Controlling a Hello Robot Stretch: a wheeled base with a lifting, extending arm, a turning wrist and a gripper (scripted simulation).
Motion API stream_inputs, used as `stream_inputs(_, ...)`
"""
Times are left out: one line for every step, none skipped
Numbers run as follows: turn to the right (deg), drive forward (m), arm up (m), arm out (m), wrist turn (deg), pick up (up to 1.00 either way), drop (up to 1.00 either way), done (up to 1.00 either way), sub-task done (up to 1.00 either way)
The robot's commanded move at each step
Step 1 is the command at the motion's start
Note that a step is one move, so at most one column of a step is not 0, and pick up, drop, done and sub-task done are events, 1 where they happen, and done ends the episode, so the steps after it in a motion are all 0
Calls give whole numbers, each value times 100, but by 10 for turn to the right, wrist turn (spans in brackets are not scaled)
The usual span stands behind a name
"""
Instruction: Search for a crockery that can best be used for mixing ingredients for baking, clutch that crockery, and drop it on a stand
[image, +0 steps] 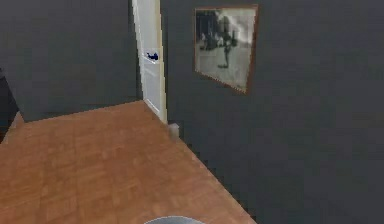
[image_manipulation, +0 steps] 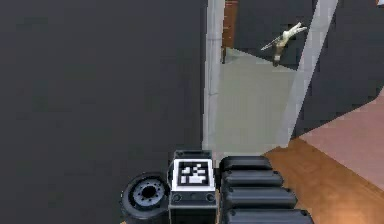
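Note:
In the arm side view the arm (image_manipulation: 250, 190) lies low at the bottom edge, drawn in, with one white marked square (image_manipulation: 191, 173) on its end. Left of that square sits a dark round part like a wheel hub, set against a dark grey wall (image_manipulation: 100, 90). The gripper's far end cannot be made out, so I cannot tell whether it holds anything.
The forward view has wooden floor (image: 100, 160) between dark grey walls, a white door (image: 150, 55) and a framed picture (image: 226, 48). The arm side view has a white-framed doorway (image_manipulation: 213, 70) onto pale floor (image_manipulation: 250, 100), with a small metal fixture (image_manipulation: 284, 40) beyond.

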Motion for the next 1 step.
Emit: stream_inputs(0, 15, 0, 0, 0, 0, 0, 0, 0)
